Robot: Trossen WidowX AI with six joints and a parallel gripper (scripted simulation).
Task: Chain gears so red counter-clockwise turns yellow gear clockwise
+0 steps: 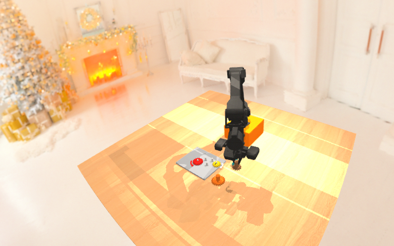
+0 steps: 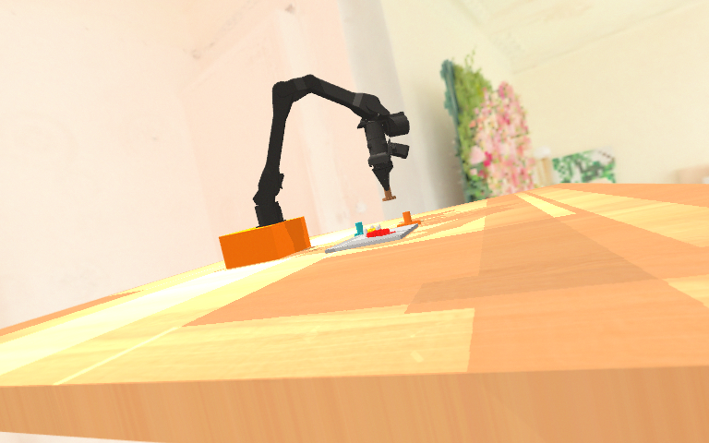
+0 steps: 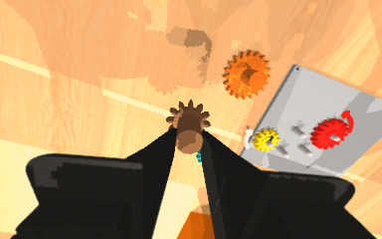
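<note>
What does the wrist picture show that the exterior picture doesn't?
Only the wrist view shows the orange gear's ring of teeth from above and the red arrow curving beside the red gear.

Only the exterior view shows the arm's tall bend and pink flowers behind the table.

Both show the gripper shut on the brown gear, plus the grey board.

A cream settee (image 1: 223, 60) is backed by pale walls (image 1: 247, 23) (image 2: 104, 130); the glossy floor (image 1: 58, 185) is lit orange beside the fireplace (image 1: 103, 68).
</note>
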